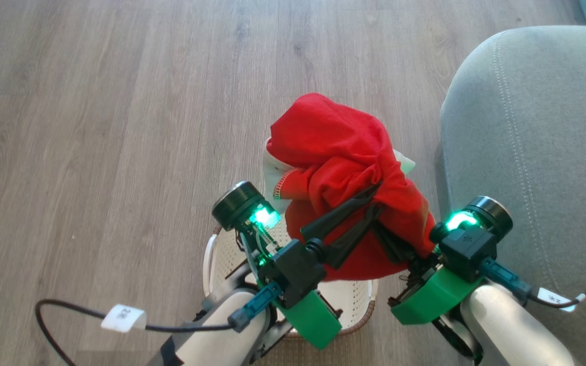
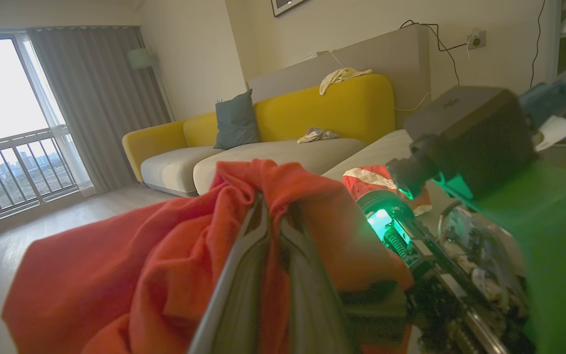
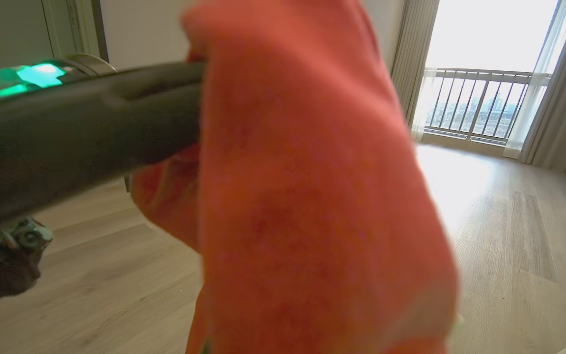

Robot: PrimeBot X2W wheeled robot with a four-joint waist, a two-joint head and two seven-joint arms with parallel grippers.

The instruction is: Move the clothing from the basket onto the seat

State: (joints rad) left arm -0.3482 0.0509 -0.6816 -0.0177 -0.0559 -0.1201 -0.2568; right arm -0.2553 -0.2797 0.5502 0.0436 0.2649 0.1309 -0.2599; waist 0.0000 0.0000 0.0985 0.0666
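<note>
A bunched red clothing [image 1: 339,147] with white trim hangs in the air above the cream basket [image 1: 356,297], which stands on the floor under my arms. My left gripper [image 1: 377,197] is shut on a gathered fold of it; in the left wrist view its fingers [image 2: 243,275] pinch the red fabric [image 2: 165,255]. My right gripper [image 1: 400,246] reaches to the bundle's right side, and its dark fingers show against the cloth. The grey-green seat [image 1: 527,127] lies just right of the bundle. Another red and white garment [image 2: 374,178] lies on the seat.
Wooden floor [image 1: 120,101] spreads to the left and ahead. A yellow sofa [image 2: 322,108] with a blue-grey pillow stands by the far wall, and a curtained balcony window [image 3: 484,73] is beyond. In the right wrist view the left gripper's dark finger [image 3: 91,113] reaches behind the cloth.
</note>
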